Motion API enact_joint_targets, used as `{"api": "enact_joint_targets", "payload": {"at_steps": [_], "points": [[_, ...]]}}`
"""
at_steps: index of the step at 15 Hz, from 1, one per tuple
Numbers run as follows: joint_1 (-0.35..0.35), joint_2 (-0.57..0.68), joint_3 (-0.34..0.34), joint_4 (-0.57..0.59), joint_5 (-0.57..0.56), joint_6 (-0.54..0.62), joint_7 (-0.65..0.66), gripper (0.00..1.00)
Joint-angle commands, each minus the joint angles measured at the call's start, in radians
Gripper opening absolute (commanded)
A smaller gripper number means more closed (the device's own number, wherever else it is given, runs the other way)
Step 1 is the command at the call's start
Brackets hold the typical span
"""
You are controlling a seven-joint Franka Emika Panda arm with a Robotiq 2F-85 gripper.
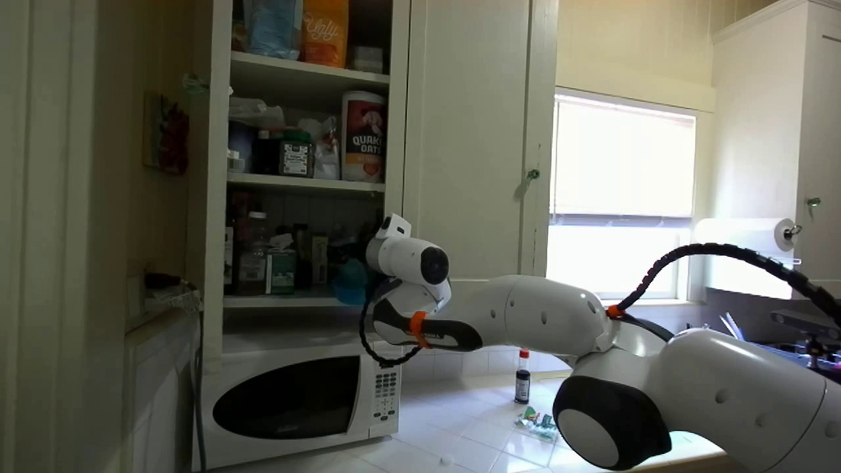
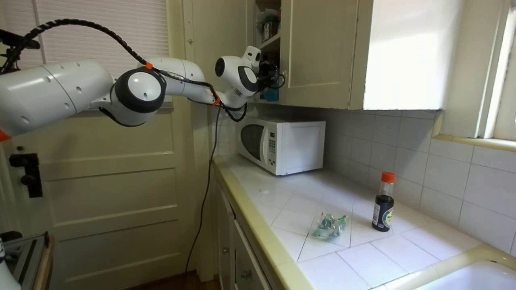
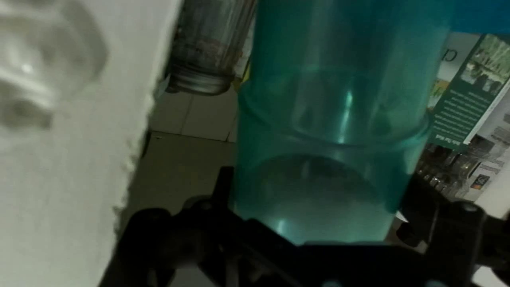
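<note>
My gripper (image 3: 320,183) reaches into the cabinet and stands wide open around a translucent teal cup (image 3: 330,111). One dark finger (image 3: 224,185) lies close along each side of the cup; whether they touch it I cannot tell. The cup narrows toward the gripper's palm. A blue item (image 3: 482,16) shows in a corner of the wrist view. In an exterior view, a blue-teal thing (image 1: 350,281) appears on the lowest shelf, partly behind the arm's wrist (image 1: 407,259). The dark gripper body (image 2: 269,74) is visible at the cabinet opening, its fingertips hidden inside.
A white panel edge with a glass knob (image 3: 40,67) runs close beside the gripper. A glass jar (image 3: 207,48) and a green box (image 3: 470,91) flank the cup. Below the cabinet stands a microwave (image 2: 282,145); a dark sauce bottle (image 2: 383,205) and crinkled plastic (image 2: 330,226) lie farther along the counter.
</note>
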Motion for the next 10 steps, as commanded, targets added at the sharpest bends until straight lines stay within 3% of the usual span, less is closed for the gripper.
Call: {"api": "enact_joint_targets", "payload": {"at_steps": [1, 4, 8, 9, 10], "points": [[0.006, -0.003, 0.016, -0.016, -0.012, -0.032, -0.025, 1.00], [0.010, -0.018, 0.057, -0.042, -0.016, -0.068, -0.039, 1.00], [-0.004, -0.034, 0.190, -0.072, -0.024, -0.087, -0.110, 1.00], [-0.005, -0.009, 0.141, -0.034, -0.003, -0.103, -0.085, 1.00], [-0.011, 0.004, 0.142, -0.034, 0.006, -0.113, -0.082, 1.00]]}}
